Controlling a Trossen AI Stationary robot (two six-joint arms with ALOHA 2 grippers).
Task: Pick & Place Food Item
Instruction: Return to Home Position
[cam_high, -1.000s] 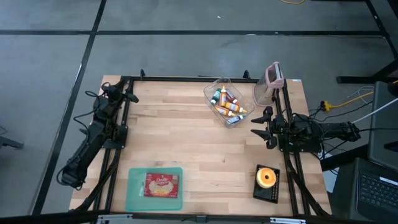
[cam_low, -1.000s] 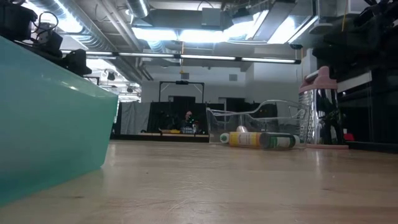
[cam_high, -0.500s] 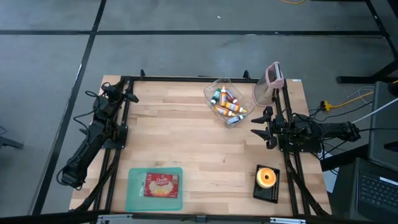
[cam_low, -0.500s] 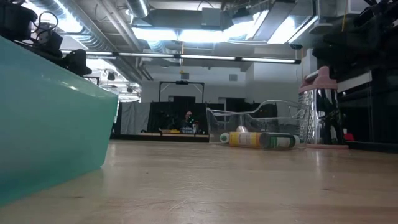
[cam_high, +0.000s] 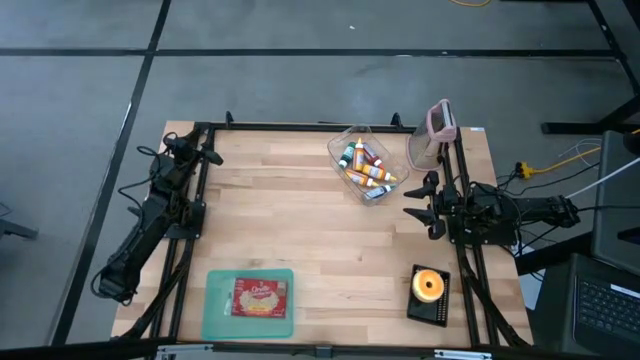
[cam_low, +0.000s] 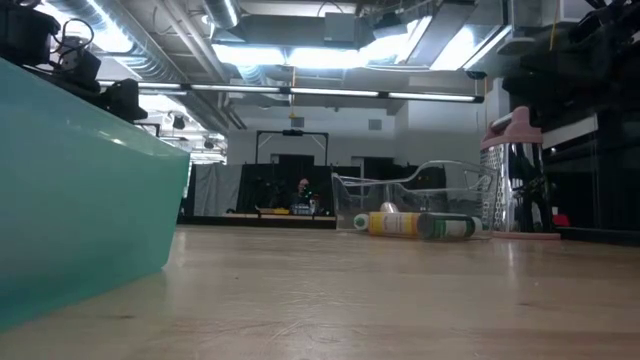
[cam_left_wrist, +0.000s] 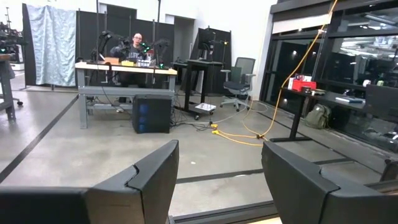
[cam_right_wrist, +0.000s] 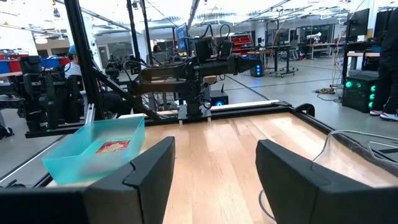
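Overhead: one transparent bin (cam_high: 340, 140) at the surface's (cam_high: 300, 230) far edge holds the food coloring bottles (cam_high: 368, 172), five or so, exact count unclear. My right end effector (cam_high: 416, 205) waits beside it, my left end effector (cam_high: 203, 154) at the far-left corner.

Low: one bottle lies flat.

Wrists: both finger pairs apart, empty.

Bottles look light, stiff and prone to roll; I'd grip mid-body.

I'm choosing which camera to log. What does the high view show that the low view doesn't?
Only the high view: the red packet inside the teal bin and the orange item on its black base. Only the low view: the room behind, with a person at a far desk. Both: the teal bin, the transparent bin holding bottles, and the pink-topped grater.
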